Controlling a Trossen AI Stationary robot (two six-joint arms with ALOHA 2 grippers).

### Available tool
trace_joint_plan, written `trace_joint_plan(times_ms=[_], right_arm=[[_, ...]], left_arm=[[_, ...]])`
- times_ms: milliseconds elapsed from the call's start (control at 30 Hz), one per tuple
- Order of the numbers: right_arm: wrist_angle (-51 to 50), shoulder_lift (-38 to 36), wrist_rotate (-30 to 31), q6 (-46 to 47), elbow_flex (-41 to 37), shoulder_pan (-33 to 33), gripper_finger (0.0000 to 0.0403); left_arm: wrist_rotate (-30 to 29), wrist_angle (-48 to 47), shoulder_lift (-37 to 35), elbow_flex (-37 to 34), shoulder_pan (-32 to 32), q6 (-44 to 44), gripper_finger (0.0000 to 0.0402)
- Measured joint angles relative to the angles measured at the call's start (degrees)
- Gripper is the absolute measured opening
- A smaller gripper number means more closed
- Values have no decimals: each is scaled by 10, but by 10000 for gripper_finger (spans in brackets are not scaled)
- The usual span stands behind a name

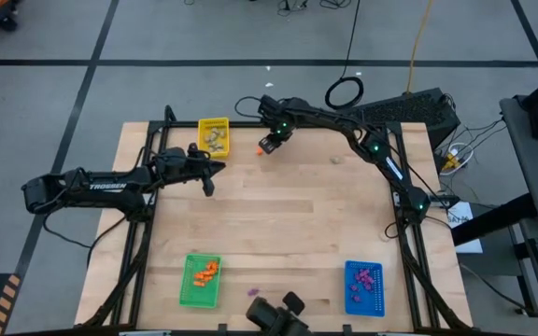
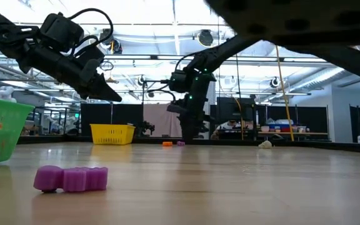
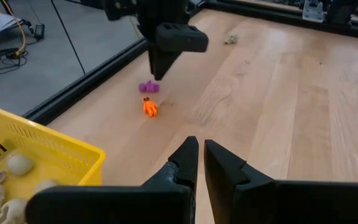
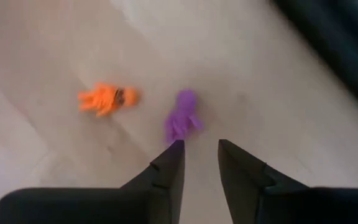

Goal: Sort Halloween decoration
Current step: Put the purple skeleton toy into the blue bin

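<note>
Here the rectangular yellow plastic tray is holding beige-grey trinkets; the slightly parted right claw is hovering by a tiny purple trinket, and the left claw is nearly closed, empty.

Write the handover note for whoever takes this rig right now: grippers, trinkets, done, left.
Right gripper: open, low over the far table edge, just short of a purple trinket with an orange trinket beside it.
Left gripper: nearly shut, empty, hovering beside the yellow tray.
Done: beige-grey pieces in the yellow tray, orange ones in the green tray, purple ones in the blue tray.
Left: those two far trinkets, a loose purple piece near the front edge, and a beige one farther along the far edge.
</note>
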Motion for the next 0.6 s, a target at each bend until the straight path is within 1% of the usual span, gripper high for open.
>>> trace_joint_plan(times_ms=[200, 300, 433, 467, 533, 600], right_arm=[[37, 0, 7, 0, 0, 3, 125], [59, 0, 5, -7, 0, 3, 139], [65, 3, 3, -8, 0, 1, 136], [64, 7, -4, -4, 0, -1, 132], [53, 12, -37, 9, -1, -6, 124], [54, 16, -49, 19, -1, -9, 118]], left_arm=[[0, 2, 0, 0, 0, 0, 25], [0, 3, 0, 0, 0, 0, 25], [0, 3, 0, 0, 0, 0, 25], [0, 3, 0, 0, 0, 0, 25], [0, 3, 0, 0, 0, 0, 25], [0, 4, 0, 0, 0, 0, 25]])
